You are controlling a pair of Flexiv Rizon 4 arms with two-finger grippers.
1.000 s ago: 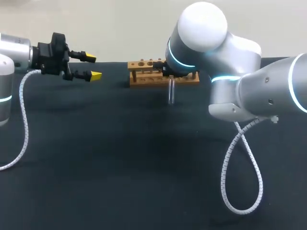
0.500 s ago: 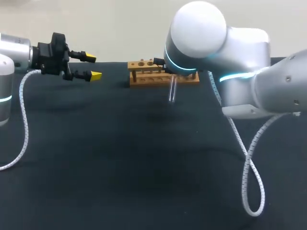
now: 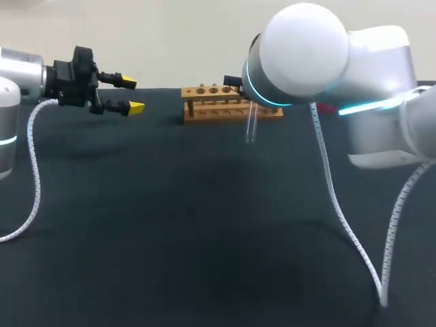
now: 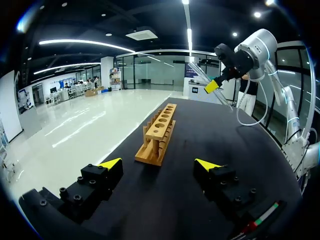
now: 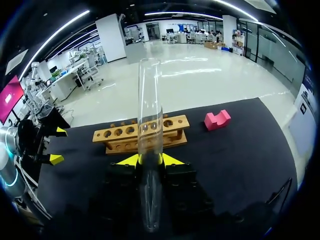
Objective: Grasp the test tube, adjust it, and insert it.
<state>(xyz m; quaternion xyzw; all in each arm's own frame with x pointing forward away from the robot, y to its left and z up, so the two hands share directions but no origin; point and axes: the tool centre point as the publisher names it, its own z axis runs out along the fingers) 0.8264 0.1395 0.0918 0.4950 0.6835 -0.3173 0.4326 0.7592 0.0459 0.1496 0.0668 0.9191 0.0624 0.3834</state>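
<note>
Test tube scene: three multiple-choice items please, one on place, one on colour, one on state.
1. Where is the test tube relative to the wooden rack? A in a hole; B lying across it; C clear of it, in the right gripper.
2. The block off the rack's end is: A pink; B blue; C green.
3. The left gripper is: A shut on the tube; B open, empty; C shut on the rack.
Key: C, yellow tips clamp it from both sides; A, seen in the right wrist view; B, fingers apart around nothing.
</note>
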